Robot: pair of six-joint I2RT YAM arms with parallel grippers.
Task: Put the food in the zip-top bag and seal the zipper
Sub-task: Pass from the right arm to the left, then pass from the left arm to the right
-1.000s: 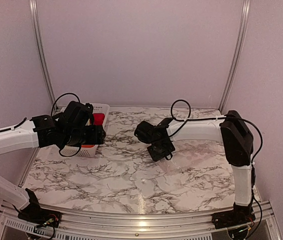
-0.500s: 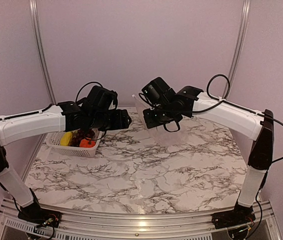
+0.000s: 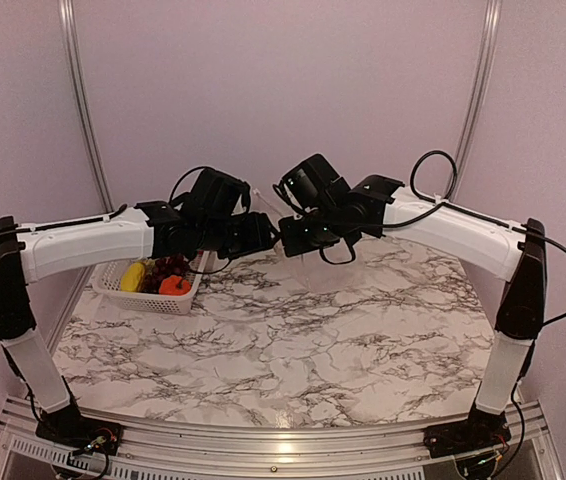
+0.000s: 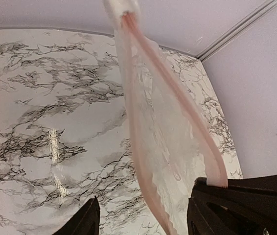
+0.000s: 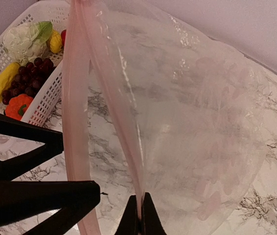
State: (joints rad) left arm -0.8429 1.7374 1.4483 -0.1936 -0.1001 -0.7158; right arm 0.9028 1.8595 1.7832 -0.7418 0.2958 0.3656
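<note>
At the far left a white basket (image 3: 148,300) is sitting on the marble table (image 3: 293,350), the food (image 3: 168,270) piled inside and the left arm crossing above its far end. Lilac walls (image 3: 283,90) are closing in the space. Above mid-table the left gripper (image 4: 143,208) is gaping wide around one lip of the zipper (image 5: 75,122). The zip-top bag (image 5: 197,122) is hanging there, with the right gripper (image 5: 139,213) pinching the other lip.
</note>
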